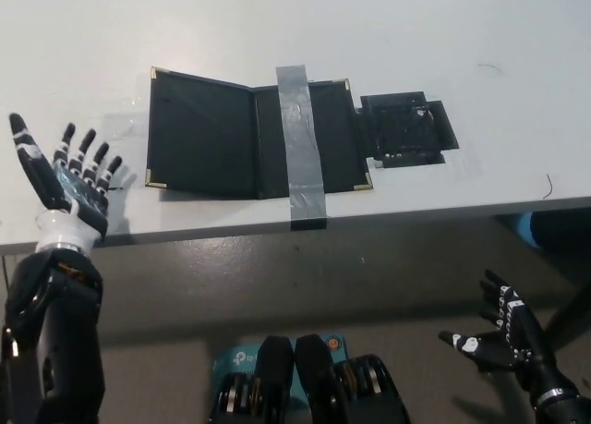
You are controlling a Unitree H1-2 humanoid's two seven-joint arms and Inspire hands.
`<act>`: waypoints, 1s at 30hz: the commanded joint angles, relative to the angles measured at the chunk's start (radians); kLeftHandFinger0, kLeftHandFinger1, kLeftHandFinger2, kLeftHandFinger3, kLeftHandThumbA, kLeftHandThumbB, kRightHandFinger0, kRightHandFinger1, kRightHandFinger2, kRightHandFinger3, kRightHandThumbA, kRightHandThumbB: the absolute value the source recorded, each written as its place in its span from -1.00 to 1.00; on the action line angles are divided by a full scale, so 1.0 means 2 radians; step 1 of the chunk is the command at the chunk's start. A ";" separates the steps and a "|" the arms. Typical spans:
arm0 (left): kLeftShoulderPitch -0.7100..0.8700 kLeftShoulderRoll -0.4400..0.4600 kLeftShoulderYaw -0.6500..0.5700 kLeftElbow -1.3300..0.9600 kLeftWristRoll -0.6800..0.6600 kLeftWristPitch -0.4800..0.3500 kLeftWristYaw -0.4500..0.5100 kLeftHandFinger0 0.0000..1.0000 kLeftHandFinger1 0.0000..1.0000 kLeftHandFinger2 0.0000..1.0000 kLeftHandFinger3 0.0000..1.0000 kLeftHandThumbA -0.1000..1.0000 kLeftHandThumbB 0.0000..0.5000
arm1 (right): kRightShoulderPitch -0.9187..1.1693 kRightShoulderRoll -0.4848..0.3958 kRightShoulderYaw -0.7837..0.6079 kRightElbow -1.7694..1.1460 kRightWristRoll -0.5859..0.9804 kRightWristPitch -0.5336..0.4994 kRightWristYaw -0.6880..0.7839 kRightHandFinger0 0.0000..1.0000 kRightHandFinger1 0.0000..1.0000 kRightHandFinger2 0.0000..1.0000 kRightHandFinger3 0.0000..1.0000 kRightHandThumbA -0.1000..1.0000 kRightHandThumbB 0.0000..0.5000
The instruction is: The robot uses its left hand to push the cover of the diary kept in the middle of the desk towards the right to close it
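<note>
Your right hand point(503, 336) is hanging below the worktop's point(416, 36) near edge, fingers spread and holding nothing. Your left hand point(72, 186) is hovering at the near left edge, fingers fanned wide and empty, just left of the diary point(208, 133), which is lying open mid-worktop, its right side strapped down by grey tape point(300, 138).

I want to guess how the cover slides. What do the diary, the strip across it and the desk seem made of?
Diary: matte black, probably leatherette, with brass-coloured metal corners. Strip: grey duct-type tape, slightly shiny and wrinkled. Desk: smooth white laminate, apparently, with faint marks.
</note>
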 commanded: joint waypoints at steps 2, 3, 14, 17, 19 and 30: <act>-0.010 0.012 -0.015 0.028 0.048 -0.047 -0.013 1.00 1.00 1.00 1.00 1.00 -0.17 | -0.009 -0.002 0.002 -0.013 -0.001 -0.005 0.005 0.81 0.99 0.95 1.00 1.00 1.00; -0.010 0.012 -0.015 0.027 0.048 -0.048 -0.013 1.00 1.00 1.00 1.00 1.00 -0.17 | -0.010 -0.003 0.002 -0.014 -0.001 -0.004 0.005 0.81 0.99 0.96 1.00 1.00 1.00; -0.017 -0.011 -0.003 0.068 0.046 -0.066 -0.002 1.00 1.00 1.00 1.00 1.00 -0.18 | -0.021 -0.003 0.008 -0.011 -0.007 -0.005 0.003 0.79 0.96 0.93 1.00 1.00 1.00; -0.019 -0.027 0.000 0.079 0.040 -0.079 -0.002 1.00 1.00 1.00 1.00 1.00 -0.20 | -0.022 -0.006 0.011 -0.011 -0.010 -0.007 0.005 0.79 0.96 0.93 1.00 1.00 0.99; -0.026 -0.040 0.001 0.086 0.035 -0.089 -0.004 1.00 1.00 1.00 1.00 1.00 -0.15 | -0.024 -0.008 0.014 -0.011 -0.015 -0.008 0.004 0.77 0.95 0.92 1.00 1.00 0.98; -0.046 -0.105 0.026 0.084 0.001 -0.095 0.000 1.00 1.00 1.00 1.00 1.00 -0.21 | -0.031 -0.012 0.017 -0.015 -0.017 0.000 0.007 0.76 0.94 0.92 1.00 1.00 1.00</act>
